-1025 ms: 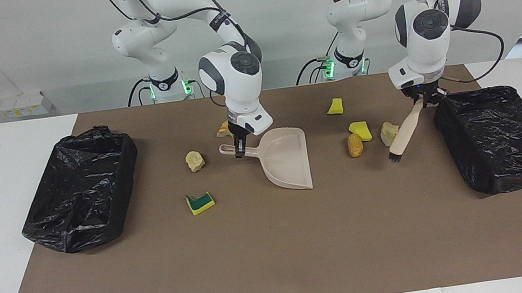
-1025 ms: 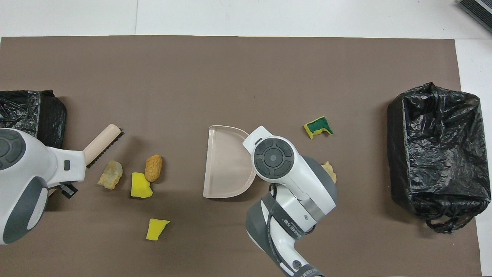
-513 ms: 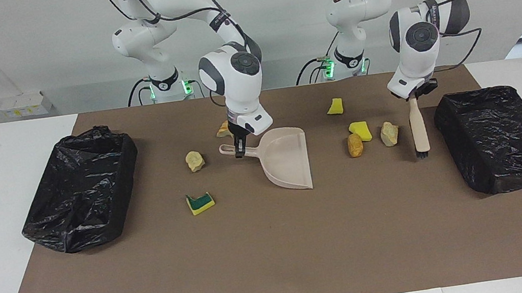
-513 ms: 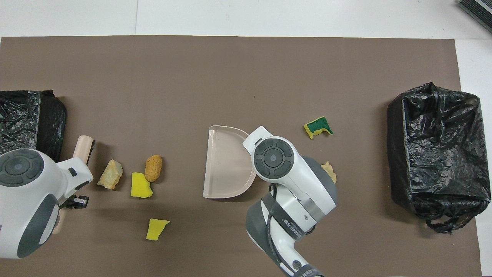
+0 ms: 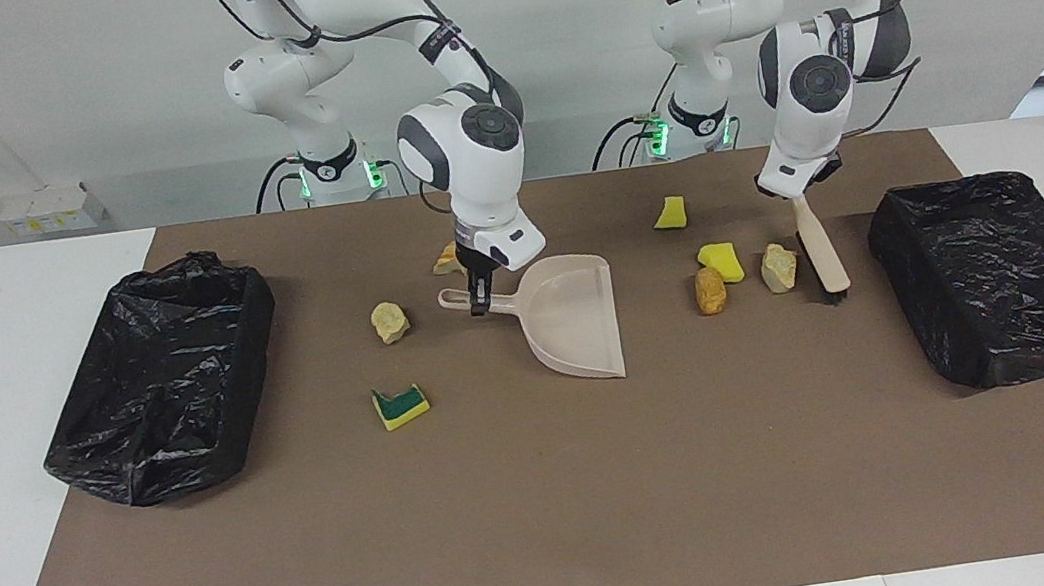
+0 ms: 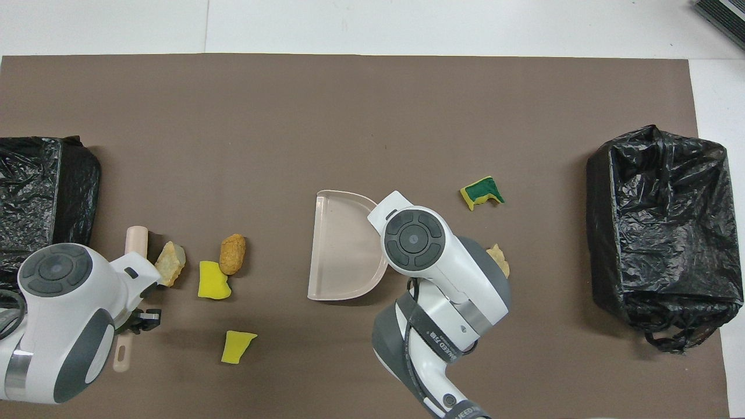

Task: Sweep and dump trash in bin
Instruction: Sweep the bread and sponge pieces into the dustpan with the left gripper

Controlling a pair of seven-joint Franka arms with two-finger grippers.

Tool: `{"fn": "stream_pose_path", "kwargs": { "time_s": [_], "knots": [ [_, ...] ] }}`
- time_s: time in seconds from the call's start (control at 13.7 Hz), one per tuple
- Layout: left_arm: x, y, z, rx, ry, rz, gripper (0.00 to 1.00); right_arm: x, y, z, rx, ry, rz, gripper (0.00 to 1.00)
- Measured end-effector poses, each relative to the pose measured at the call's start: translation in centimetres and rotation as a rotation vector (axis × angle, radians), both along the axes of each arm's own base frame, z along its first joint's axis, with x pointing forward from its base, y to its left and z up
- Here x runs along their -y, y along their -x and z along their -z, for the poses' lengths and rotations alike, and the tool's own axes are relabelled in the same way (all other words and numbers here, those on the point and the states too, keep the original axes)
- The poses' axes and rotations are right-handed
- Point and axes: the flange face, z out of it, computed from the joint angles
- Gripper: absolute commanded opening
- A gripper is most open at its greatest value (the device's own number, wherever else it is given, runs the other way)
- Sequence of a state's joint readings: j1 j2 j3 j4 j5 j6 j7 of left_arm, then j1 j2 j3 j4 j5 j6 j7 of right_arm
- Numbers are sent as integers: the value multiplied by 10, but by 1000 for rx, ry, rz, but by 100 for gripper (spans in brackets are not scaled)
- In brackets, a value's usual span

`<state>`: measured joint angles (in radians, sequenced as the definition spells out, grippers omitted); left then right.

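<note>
We see two black-lined bins on the brown mat (image 5: 551, 511), one bin (image 5: 1004, 275) at the left arm's end of the table and the other bin (image 5: 160, 376) at the right arm's end. Between them the trash lies scattered: a beige lump (image 5: 778, 266), a yellow sponge piece (image 5: 722, 262) and an orange-tan chunk (image 5: 709, 289) cluster near the left arm's end, with another yellow sponge piece (image 5: 670, 212) nearer to the robots. Toward the right arm's end lie a beige stone-like lump (image 5: 390, 320), a green-backed sponge (image 5: 401, 406) and a tan scrap (image 5: 447, 260) partly hidden by the right arm. The beige dustpan (image 5: 576, 321) rests on the mat mid-table, its open mouth facing the cluster. Our right gripper (image 5: 480, 293) points down and is clamped on the dustpan's handle. Our left gripper (image 5: 797, 194) grips the brush (image 5: 820, 246) by its handle; the brush slants down, bristles on the mat just beside the beige lump, between it and the nearby bin.
</note>
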<state>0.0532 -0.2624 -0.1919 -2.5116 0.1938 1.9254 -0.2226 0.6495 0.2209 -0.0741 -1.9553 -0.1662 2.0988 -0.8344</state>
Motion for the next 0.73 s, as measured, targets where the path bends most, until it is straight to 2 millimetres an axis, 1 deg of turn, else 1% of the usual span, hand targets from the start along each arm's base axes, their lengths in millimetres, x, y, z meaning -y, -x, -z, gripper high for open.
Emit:
{"fn": "stream_pose_path", "kwargs": {
  "time_s": [0.15, 0.29, 0.44, 0.73],
  "knots": [
    [30, 6, 2, 10, 18, -27, 0, 0, 0, 0, -1, 0, 0, 0],
    [63, 11, 4, 24, 80, -52, 0, 0, 0, 0, -2, 1, 0, 0],
    [87, 11, 5, 50, 139, -45, 0, 0, 0, 1, -2, 2, 0, 0],
    [138, 18, 16, 60, 234, -25, 0, 0, 1, 1, -3, 2, 0, 0]
  ]
}}
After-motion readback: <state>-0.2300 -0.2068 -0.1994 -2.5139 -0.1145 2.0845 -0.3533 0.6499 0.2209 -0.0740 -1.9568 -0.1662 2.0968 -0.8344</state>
